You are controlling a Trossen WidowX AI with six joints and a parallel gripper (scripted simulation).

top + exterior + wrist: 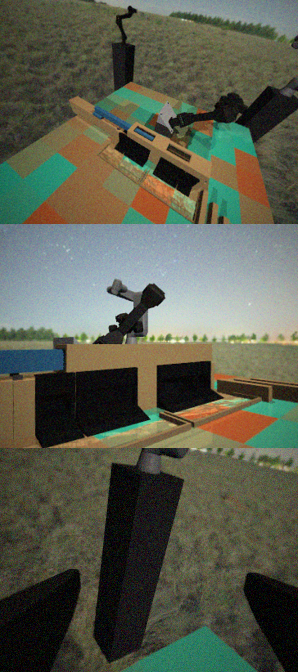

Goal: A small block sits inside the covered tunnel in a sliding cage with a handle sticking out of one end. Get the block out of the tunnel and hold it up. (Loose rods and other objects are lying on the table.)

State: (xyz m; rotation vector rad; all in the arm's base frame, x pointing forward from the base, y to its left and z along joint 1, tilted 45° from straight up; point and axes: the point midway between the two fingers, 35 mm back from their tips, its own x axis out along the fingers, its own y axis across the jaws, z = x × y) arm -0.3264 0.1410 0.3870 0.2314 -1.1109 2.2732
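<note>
From where I sit, very little looks done. The tan tunnel housing (180, 141) (143, 356) stands on the patchwork worktop (78, 168) (239, 424) (200, 653), right of centre in the top view, its roof slots facing up. A blue sliding bar (112, 118) (30, 360) runs out of it toward the upper left of that view; I take it for part of the sliding cage. I can't make out the small block in any view; going by the task, I judge it is inside the tunnel, though the pictures don't confirm that. Nor can I pick out the handle for certain.

My tool (162, 579) has its fingers wide apart with nothing between them, one at each side of the wrist view. In the exterior view the arm shows behind the housing.

As I judge it, everything remains: find the handle, work the cage until the block comes free, grip the block and lift it.
</note>
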